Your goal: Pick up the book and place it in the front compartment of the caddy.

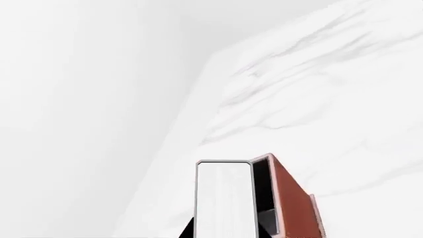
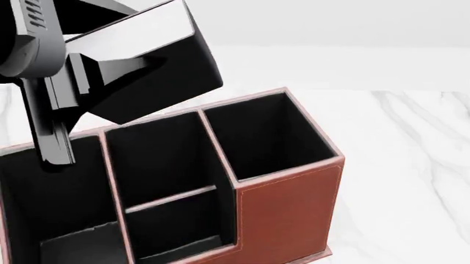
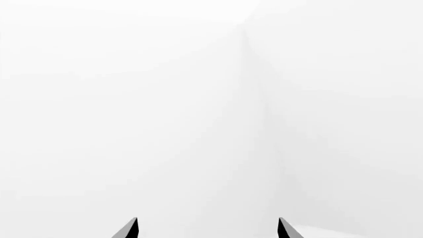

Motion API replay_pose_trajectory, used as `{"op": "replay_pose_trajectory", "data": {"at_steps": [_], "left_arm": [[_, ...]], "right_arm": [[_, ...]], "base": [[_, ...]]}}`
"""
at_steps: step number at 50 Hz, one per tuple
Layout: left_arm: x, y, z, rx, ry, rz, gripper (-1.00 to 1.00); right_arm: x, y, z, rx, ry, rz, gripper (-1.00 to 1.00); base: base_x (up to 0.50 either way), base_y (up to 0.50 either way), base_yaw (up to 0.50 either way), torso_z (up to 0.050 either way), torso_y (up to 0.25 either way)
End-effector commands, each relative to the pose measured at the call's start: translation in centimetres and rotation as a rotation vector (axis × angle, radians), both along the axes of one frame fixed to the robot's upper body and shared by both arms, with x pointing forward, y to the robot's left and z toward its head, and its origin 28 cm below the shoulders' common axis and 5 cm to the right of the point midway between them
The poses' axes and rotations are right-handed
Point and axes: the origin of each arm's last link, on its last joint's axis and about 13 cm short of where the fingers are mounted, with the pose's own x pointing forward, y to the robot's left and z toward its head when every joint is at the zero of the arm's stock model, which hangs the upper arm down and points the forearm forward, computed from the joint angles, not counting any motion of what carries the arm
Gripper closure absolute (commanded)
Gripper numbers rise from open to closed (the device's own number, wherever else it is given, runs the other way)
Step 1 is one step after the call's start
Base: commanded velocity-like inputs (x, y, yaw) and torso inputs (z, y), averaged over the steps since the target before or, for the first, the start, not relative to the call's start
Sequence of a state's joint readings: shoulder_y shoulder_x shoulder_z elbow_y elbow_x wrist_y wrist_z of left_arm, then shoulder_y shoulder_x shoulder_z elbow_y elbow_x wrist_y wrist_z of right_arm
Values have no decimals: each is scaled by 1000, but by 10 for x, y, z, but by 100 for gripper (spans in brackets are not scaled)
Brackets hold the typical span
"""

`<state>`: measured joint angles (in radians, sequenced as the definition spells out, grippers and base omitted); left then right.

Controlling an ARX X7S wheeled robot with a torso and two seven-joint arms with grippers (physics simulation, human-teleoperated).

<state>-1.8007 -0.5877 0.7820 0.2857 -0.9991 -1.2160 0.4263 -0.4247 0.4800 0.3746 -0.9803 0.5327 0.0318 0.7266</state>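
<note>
In the head view my left gripper (image 2: 99, 77) is shut on the book (image 2: 165, 52), a thin black book with white page edges. It holds the book tilted in the air over the back rim of the red-brown caddy (image 2: 287, 209). The book hangs just above the back compartment (image 2: 158, 159), the deep black-lined middle section behind the low cross divider (image 2: 173, 198). In the left wrist view the book's white page edge (image 1: 223, 198) fills the gap between the jaws, with a corner of the caddy (image 1: 294, 203) beside it. My right gripper (image 3: 207, 229) is open and empty, facing blank white.
The caddy stands on a white marble table (image 2: 411, 165). Its square end section (image 2: 264, 137) lies right of the middle section, a shallower section (image 2: 176, 231) in front of the divider, and another black-lined section (image 2: 59, 209) at the left.
</note>
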Motion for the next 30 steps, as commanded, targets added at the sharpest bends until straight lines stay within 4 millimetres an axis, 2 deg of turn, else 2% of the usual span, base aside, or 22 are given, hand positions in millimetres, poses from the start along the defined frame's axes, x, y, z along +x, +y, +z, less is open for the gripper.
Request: {"op": "replay_pose_trajectory", "data": {"at_steps": [1, 7, 12, 20, 30], "left_arm": [[27, 2, 8, 49, -127, 63, 100], [44, 2, -5, 92, -134, 109, 100], [47, -1, -13, 100, -100, 82, 100], [62, 0, -27, 119, -35, 98, 100], [66, 1, -33, 78, 55, 105, 100]], "right_arm": [[-4, 0, -1, 3, -6, -7, -100], [-6, 0, -2, 8, -12, -2, -100], [-5, 0, 0, 7, -16, 0, -100], [-4, -1, 2, 8, -24, -4, -100], [0, -1, 2, 1, -14, -4, -100]], "base": [[0, 0, 0, 0, 10], [0, 0, 0, 0, 0], [0, 0, 0, 0, 2], [0, 0, 0, 0, 1], [0, 0, 0, 0, 2]]}}
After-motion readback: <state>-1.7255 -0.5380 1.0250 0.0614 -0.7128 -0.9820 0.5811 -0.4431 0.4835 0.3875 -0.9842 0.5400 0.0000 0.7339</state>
